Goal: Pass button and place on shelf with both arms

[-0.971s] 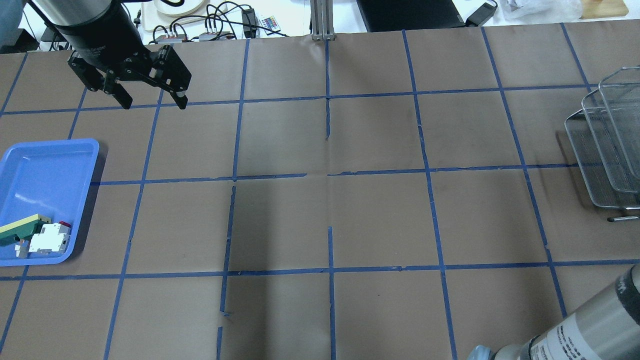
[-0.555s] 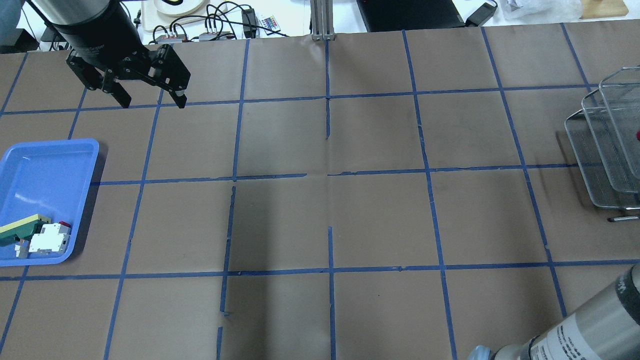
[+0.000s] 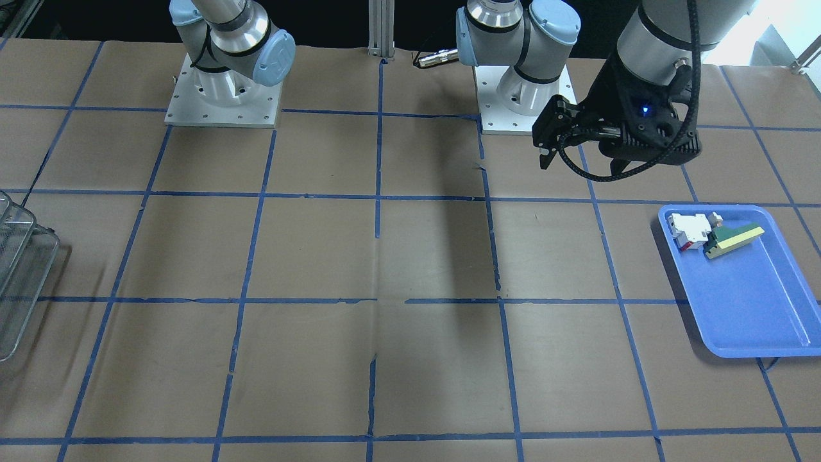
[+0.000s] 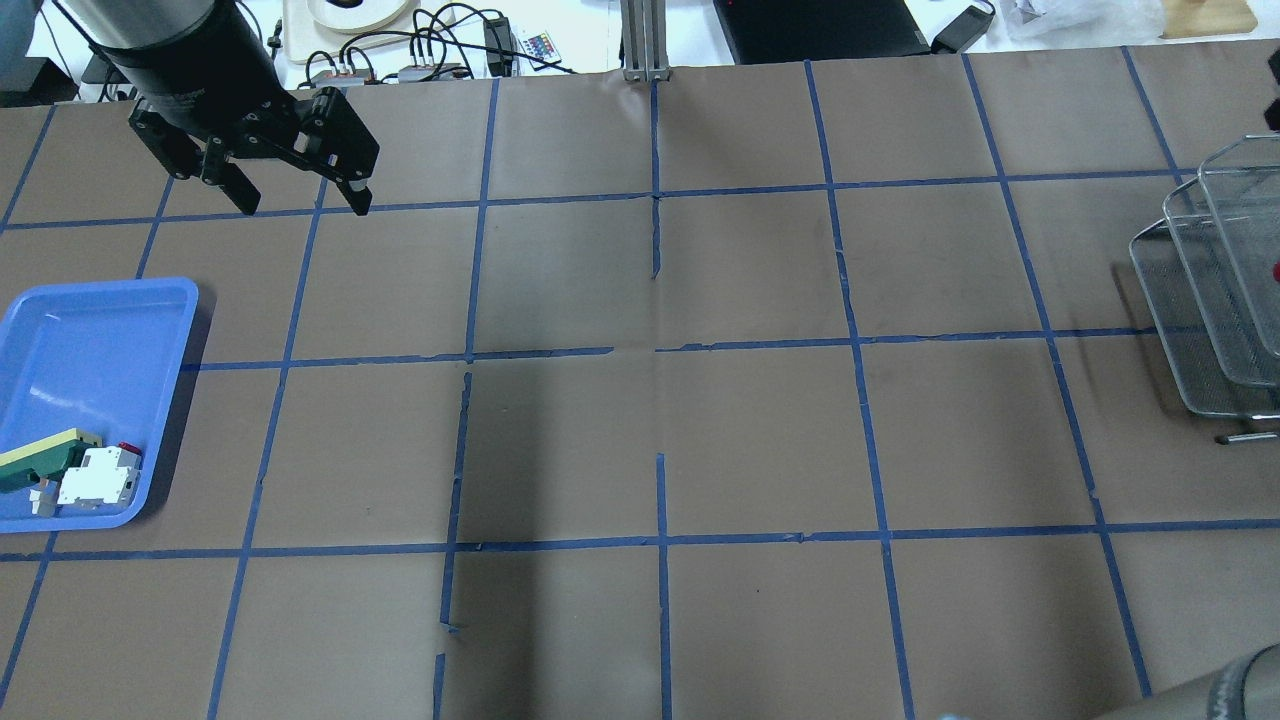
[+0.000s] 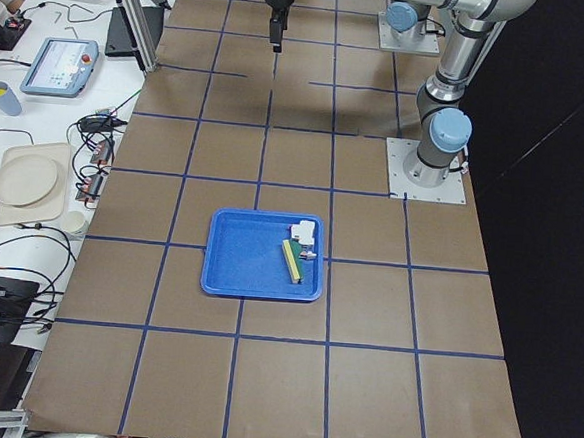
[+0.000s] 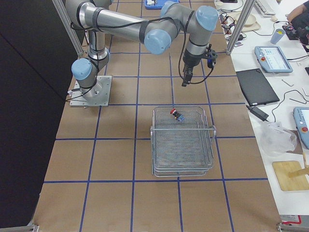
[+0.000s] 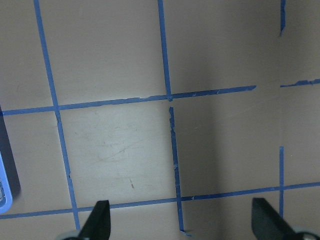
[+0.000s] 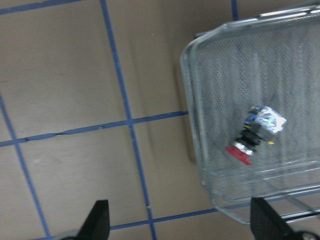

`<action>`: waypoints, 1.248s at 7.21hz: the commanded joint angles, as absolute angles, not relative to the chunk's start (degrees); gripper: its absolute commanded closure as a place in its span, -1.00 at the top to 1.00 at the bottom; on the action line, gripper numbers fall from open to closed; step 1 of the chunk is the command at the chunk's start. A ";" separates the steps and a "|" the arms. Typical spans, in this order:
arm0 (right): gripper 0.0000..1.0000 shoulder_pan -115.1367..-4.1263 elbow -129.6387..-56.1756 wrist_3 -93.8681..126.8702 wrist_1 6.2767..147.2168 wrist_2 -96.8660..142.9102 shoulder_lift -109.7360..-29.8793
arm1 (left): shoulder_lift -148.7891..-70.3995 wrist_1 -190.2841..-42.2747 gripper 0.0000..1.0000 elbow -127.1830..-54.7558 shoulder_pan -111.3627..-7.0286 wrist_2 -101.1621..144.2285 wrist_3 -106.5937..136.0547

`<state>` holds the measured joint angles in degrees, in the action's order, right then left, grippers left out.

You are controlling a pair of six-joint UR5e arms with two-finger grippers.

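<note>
The button (image 6: 175,114), with its red cap and black body, lies on its side in the top tier of the silver wire shelf (image 6: 183,145). The right wrist view shows it near the shelf's corner (image 8: 251,136), and a red speck of it shows overhead (image 4: 1276,270). My right gripper (image 6: 186,77) is open and empty, above the table beside the shelf, with its fingertips (image 8: 98,220) wide apart. My left gripper (image 4: 303,205) is open and empty, high over the far left of the table; it also shows in the front view (image 3: 580,160).
A blue tray (image 4: 100,340) at the left end holds a white-and-red block (image 4: 98,478) and a green-and-yellow wedge (image 4: 40,455). The shelf (image 4: 1190,300) stands at the right edge. Brown paper with blue tape lines covers the table. Cables and devices lie beyond the far edge.
The red of the button appeared in the shelf at the overhead view's right edge. The right arm has drawn almost out of the bottom right corner. The left gripper has hardly moved.
</note>
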<state>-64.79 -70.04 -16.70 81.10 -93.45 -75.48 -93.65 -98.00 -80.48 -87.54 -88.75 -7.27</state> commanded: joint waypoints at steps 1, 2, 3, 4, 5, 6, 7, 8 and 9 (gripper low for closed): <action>0.99 -76.95 -74.60 -4.29 81.39 -92.55 -78.65 | -93.34 -97.82 1.00 -80.51 -87.54 -88.68 -7.29; 0.99 -80.47 -77.06 -0.56 81.39 -92.55 -82.23 | -93.34 -97.82 1.00 -80.51 -87.54 -88.59 -7.29; 0.99 -84.42 -81.26 2.00 81.73 -92.64 -85.57 | -93.34 -97.82 0.99 -80.51 -87.54 -88.59 -7.29; 0.99 -87.94 -85.39 6.02 83.74 -92.72 -89.00 | -93.34 -97.82 1.00 -80.51 -87.54 -88.59 -7.21; 0.99 -90.76 -88.65 11.37 83.93 -92.72 -91.47 | -93.34 -97.82 0.99 -80.51 -87.54 -88.59 -7.21; 0.99 -92.18 -91.55 12.56 84.02 -92.72 -93.06 | -93.34 -97.82 1.00 -80.51 -87.54 -88.59 -7.21; 0.99 -92.37 -93.15 12.05 83.94 -92.55 -95.16 | -93.34 -97.82 0.99 -80.59 -87.54 -88.59 -7.21; 0.99 -92.37 -94.73 12.04 84.20 -92.46 -96.14 | -93.34 -97.82 1.00 -80.60 -87.54 -88.59 -7.21; 0.99 -92.29 -95.36 11.95 84.63 -92.46 -96.07 | -93.34 -97.82 1.00 -80.60 -87.54 -88.59 -7.29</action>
<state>-92.21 -93.96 11.94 84.21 -92.52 -95.43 -93.34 -97.82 -80.58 -87.54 -88.59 -7.22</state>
